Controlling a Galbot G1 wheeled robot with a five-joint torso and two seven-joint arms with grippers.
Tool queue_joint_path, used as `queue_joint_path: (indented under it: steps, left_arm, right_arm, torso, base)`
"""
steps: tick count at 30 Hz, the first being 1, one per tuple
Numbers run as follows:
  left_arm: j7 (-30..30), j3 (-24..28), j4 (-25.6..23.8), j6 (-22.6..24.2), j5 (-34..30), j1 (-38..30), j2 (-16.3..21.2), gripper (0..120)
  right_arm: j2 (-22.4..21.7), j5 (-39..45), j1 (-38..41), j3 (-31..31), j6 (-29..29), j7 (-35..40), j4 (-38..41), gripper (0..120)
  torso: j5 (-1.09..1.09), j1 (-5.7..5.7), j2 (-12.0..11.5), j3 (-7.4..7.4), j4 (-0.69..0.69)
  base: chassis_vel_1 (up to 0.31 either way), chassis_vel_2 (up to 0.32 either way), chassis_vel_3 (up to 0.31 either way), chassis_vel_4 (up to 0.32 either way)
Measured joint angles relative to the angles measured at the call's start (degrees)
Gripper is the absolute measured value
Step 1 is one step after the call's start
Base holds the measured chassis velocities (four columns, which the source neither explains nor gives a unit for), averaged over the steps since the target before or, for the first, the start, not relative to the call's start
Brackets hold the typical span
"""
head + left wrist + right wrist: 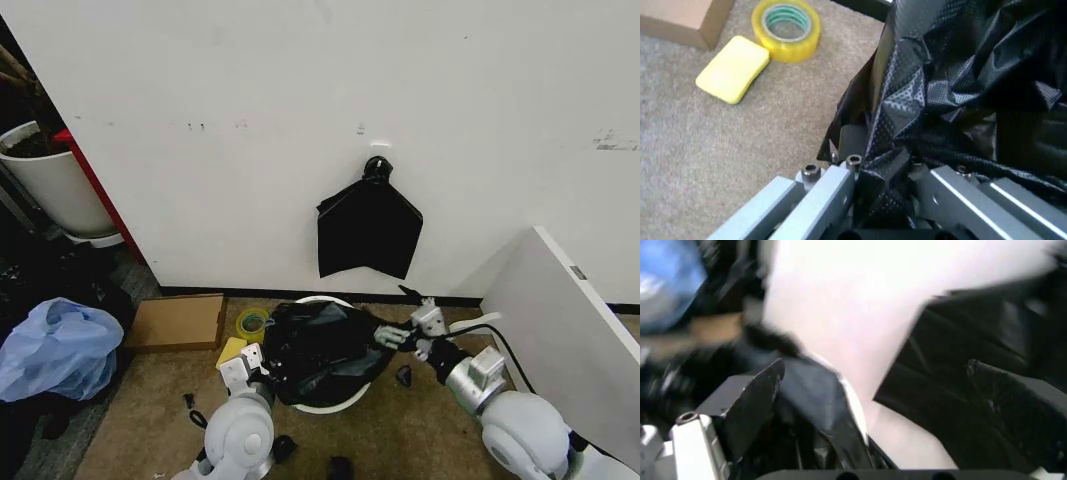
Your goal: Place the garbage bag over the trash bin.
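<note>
The garbage bag [320, 345], glossy, black and wrinkled, is draped over the trash bin [331, 406], a round white bin on the carpet whose rim shows at the far and near sides. My left gripper [261, 363] is at the bin's left side. In the left wrist view it [883, 170] is shut on a fold of the garbage bag [960, 75]. My right gripper [388, 336] is at the bin's right edge, against the bag. In the right wrist view its fingers [753, 400] stand wide apart, open, with black film [940, 390] between them.
A black sheaf of bags [368, 232] hangs on the wall behind. A tape roll [251, 322], a yellow sponge [231, 351] and a cardboard box [178, 322] lie left of the bin. A light blue bag [55, 348] and a white tub [50, 185] are far left. A white panel [560, 320] stands on the right.
</note>
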Motion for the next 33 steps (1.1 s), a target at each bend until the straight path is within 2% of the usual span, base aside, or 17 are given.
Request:
queue_joint_path:
  steps: [2, 7, 20, 24, 30, 32, 33]
  left_arm:
    - [1.4, 0.7, -0.3, 1.1, 0.5, -0.3, 1.2, 0]
    - [3.3, 1.5, -0.7, 2.2, 1.7, -0.7, 2.6, 0]
    - [5.0, 2.5, -0.8, 3.5, 3.3, -0.8, 3.6, 0]
    - [5.2, 3.1, -0.9, 3.7, 3.6, -0.4, 3.4, 0]
    - [5.0, 3.7, -0.9, 3.6, 3.1, -0.3, 3.2, 0]
    - [5.0, 3.8, -0.9, 3.6, 3.0, -0.4, 3.2, 0]
    - [5.0, 3.9, -0.9, 3.5, 2.9, -0.5, 3.2, 0]
  right_arm:
    - [-0.9, -6.2, 0.8, -1.4, 1.2, -2.6, -1.0, 100]
    - [-1.1, -10.8, 2.7, -2.7, 1.6, -3.2, -2.4, 100]
    - [0.2, -17.9, 4.7, -6.5, 2.6, -5.1, -4.1, 99]
    - [0.6, -21.6, 5.3, -8.1, 4.2, -5.7, -4.5, 91]
    - [1.1, -23.9, 6.1, -9.4, 3.5, -5.8, -5.8, 66]
    - [1.1, -24.0, 6.1, -9.5, 3.4, -5.9, -5.9, 64]
    - [1.0, -24.3, 6.2, -9.6, 3.4, -6.0, -6.0, 57]
  torso:
    - [0.01, 0.00, 0.0, 0.00, 0.01]
    - [0.01, 0.00, 0.0, 0.00, 0.00]
    - [0.00, 0.00, 0.0, 0.00, -0.01]
    - [0.00, 0.00, 0.0, 0.00, -0.01]
    - [0.00, 0.00, 0.0, 0.00, 0.00]
    - [0.00, 0.00, 0.0, 0.00, 0.00]
    - [0.00, 0.00, 0.0, 0.00, -0.01]
  base:
    - [0.000, 0.000, 0.000, 0.000]
    - [0.000, 0.000, 0.000, 0.000]
    - [0.000, 0.000, 0.000, 0.000]
    - [0.000, 0.000, 0.000, 0.000]
    - [0.000, 0.000, 0.000, 0.000]
    - [0.000, 0.000, 0.000, 0.000]
    - [0.000, 0.000, 0.000, 0.000]
